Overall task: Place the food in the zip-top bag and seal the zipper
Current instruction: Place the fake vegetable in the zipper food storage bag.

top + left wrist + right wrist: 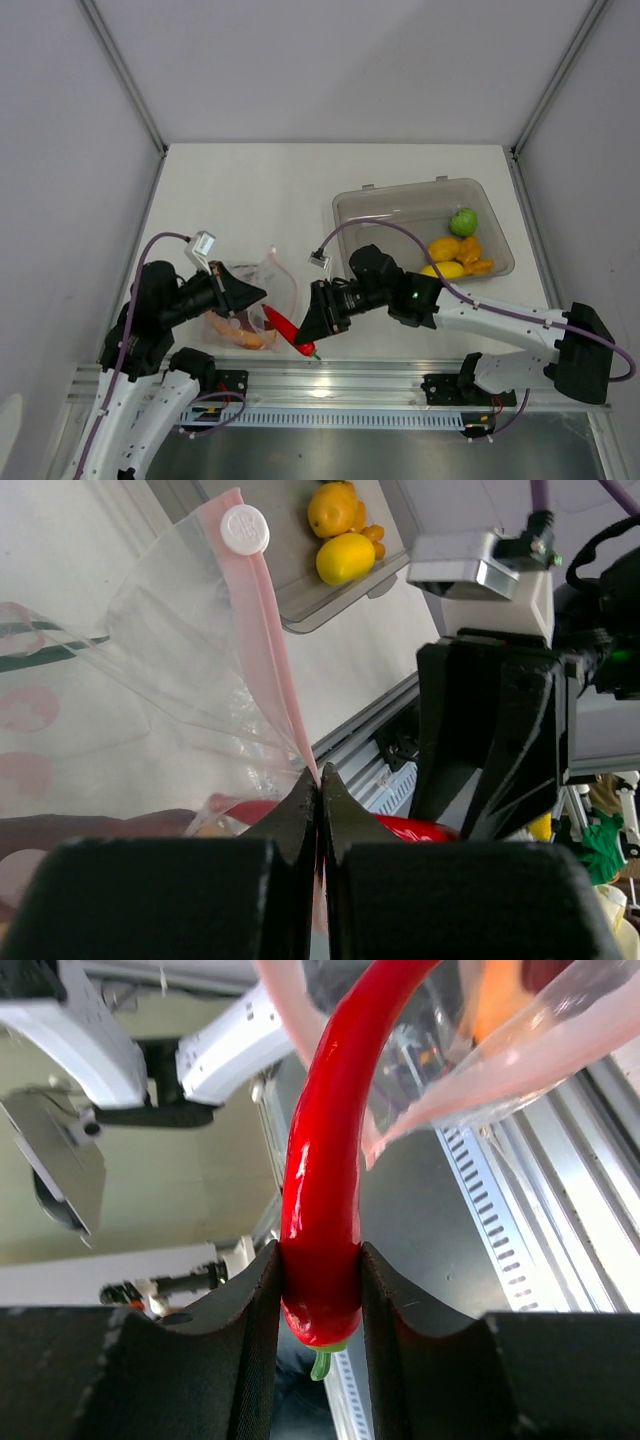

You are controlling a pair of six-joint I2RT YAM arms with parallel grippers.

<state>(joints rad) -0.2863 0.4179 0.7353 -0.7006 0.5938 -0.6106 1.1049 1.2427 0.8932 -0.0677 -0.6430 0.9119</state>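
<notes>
Top external: both arms lean inward over the white worktop point(300, 190) (grey walls around), right fingers point(250, 1330) clamping the red chili point(320, 1210) at the zip-top bag point(278, 282) mouth, left fingers point(298, 815) pinching its zipper point(268, 630).

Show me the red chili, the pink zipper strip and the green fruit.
red chili point(320, 1190), right wrist view, middle of its body.
zipper strip point(268, 630), left wrist view, midway along it.
green fruit point(463, 221), top view, its centre.
</notes>
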